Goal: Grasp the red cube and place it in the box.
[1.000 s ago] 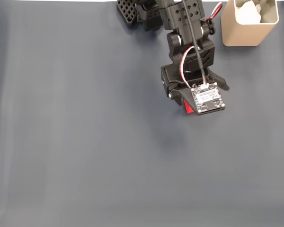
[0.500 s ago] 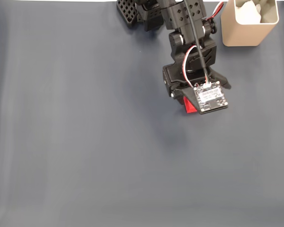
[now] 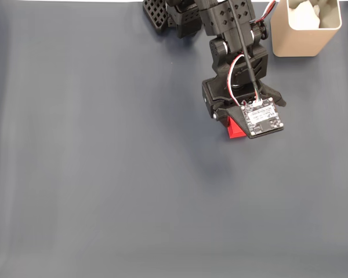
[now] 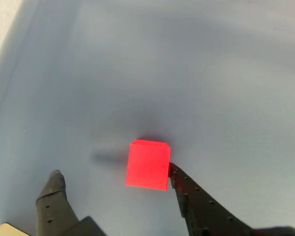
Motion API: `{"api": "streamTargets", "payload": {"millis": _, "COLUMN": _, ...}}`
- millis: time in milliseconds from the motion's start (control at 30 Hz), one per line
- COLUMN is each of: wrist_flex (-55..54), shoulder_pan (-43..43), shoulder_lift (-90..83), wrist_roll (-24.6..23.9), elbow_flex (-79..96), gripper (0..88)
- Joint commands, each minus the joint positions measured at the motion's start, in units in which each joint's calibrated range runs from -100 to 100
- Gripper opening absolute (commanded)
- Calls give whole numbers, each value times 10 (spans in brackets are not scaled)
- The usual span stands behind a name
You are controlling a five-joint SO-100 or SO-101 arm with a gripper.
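Observation:
The red cube [image 4: 147, 164] rests on the dark grey mat between my gripper's [image 4: 113, 172] two black fingers. The right finger [image 4: 187, 196] touches the cube's right face, while the left finger [image 4: 53, 189] stands well apart from it, so the gripper is open. In the fixed view the cube [image 3: 234, 131] peeks out from under the arm's wrist and its camera board [image 3: 263, 118]. The beige box [image 3: 301, 41] stands at the top right, up and to the right of the arm.
The arm's black base [image 3: 180, 14] sits at the top edge of the grey mat [image 3: 104, 162]. Something white lies inside the box. A pale strip [image 4: 2, 24] marks the mat's edge at the wrist view's upper left.
The wrist has crept slightly right and up in the fixed view. A little more of the red cube shows beside the camera board.

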Motion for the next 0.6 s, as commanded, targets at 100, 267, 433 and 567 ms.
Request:
{"api": "streamTargets", "payload": {"millis": 100, "wrist_flex": -4, "shoulder_pan": -5, "shoulder_lift": -11, "wrist_roll": -7, "elbow_flex": -39, "gripper": 483}}
{"api": "streamTargets", "payload": {"millis": 267, "wrist_flex": -6, "shoulder_pan": -5, "shoulder_lift": -8, "wrist_roll": -7, "elbow_flex": -44, "gripper": 483}}
{"api": "streamTargets", "payload": {"millis": 433, "wrist_flex": -7, "shoulder_pan": -6, "shoulder_lift": -5, "wrist_roll": -9, "elbow_flex": -52, "gripper": 456}}
{"api": "streamTargets", "payload": {"millis": 567, "wrist_flex": -8, "shoulder_pan": -6, "shoulder_lift": -3, "wrist_roll": -11, "elbow_flex": -61, "gripper": 369}}
